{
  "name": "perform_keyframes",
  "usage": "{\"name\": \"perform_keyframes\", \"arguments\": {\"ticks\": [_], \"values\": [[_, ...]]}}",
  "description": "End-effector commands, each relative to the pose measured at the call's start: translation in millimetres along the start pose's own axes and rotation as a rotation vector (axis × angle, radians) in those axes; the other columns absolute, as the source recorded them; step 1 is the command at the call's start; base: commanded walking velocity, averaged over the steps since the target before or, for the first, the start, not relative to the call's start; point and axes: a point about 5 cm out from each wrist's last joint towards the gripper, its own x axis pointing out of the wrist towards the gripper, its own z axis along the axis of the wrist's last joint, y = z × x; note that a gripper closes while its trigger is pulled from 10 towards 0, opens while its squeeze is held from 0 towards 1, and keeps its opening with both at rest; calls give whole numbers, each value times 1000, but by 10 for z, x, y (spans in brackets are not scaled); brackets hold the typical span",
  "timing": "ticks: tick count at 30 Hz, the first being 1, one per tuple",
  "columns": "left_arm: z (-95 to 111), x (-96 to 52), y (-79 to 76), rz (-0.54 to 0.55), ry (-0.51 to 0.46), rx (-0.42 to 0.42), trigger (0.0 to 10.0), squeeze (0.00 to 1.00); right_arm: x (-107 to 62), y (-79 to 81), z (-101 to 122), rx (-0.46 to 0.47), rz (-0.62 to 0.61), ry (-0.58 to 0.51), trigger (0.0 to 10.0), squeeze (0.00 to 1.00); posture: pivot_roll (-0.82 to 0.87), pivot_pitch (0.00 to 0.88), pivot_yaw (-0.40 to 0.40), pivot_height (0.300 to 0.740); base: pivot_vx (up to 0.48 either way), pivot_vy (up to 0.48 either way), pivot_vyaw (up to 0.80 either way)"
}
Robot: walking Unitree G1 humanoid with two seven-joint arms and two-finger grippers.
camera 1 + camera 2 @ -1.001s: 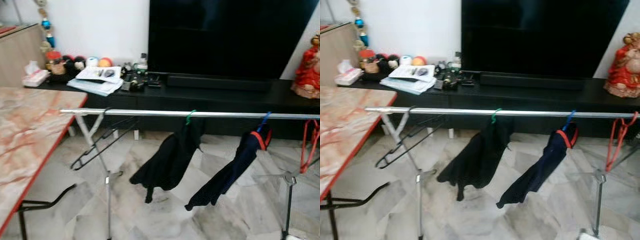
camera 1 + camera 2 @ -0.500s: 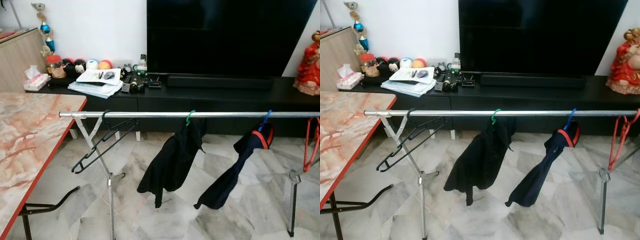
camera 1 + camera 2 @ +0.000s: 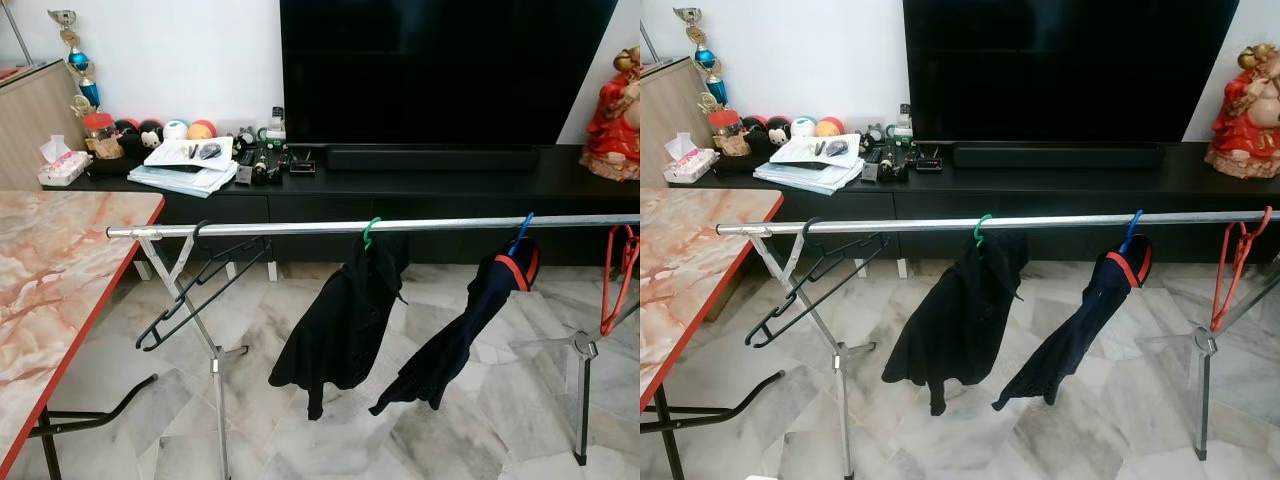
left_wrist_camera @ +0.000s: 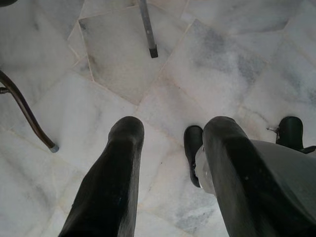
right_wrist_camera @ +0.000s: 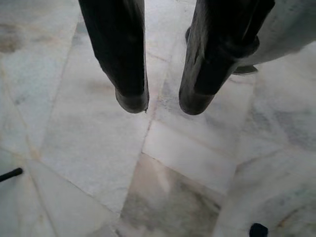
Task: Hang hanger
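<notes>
A silver rail [image 3: 450, 223] of a drying rack runs across in front of me. An empty black hanger [image 3: 190, 290] hangs tilted near its left end. A black garment [image 3: 345, 310] hangs mid-rail on a green hook. To its right a dark garment with a red collar [image 3: 470, 320] hangs on a blue hook. An empty red hanger [image 3: 617, 275] is at the far right. My left gripper [image 4: 173, 128] hangs low over the marble floor, open, with nothing between its fingers. My right gripper [image 5: 163, 104] also points at the floor, open and holding nothing.
A marble-topped table with a red edge [image 3: 60, 270] stands close on the left. Behind the rack is a black TV console [image 3: 450, 185] with a large TV [image 3: 440, 70], papers and small items [image 3: 190, 155], and a red figurine [image 3: 615, 110]. Rack legs [image 3: 215, 400] stand on the floor.
The camera has shifted and steadied, so the whole scene sits slightly differently and is sharper. The hangers and garments keep their places on the rail.
</notes>
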Motion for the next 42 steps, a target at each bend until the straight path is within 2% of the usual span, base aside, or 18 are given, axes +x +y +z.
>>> {"name": "perform_keyframes", "arguments": {"ticks": [1, 15, 27, 42], "values": [[-12, -1, 10, 4, 13, -5, 10000, 0, 3, -33, 12, 22, 8, 7, 10000, 0, 120, 0, 13, 740, 0, 0, 0], [-21, 1, -26, -11, 12, -4, 10000, 0, -68, -248, -137, 19, 12, 42, 10000, 0, 128, 0, 7, 740, 17, 0, 0], [23, 11, -30, -12, -2, -15, 10000, 0, -49, -157, -128, 17, 33, 48, 10000, 0, 130, 0, 1, 740, 272, 0, 0], [121, 45, -72, -14, -20, -30, 10000, 0, -19, -135, -20, 10, 53, 22, 10000, 0, 140, 0, -6, 740, 316, 0, 0]]}}
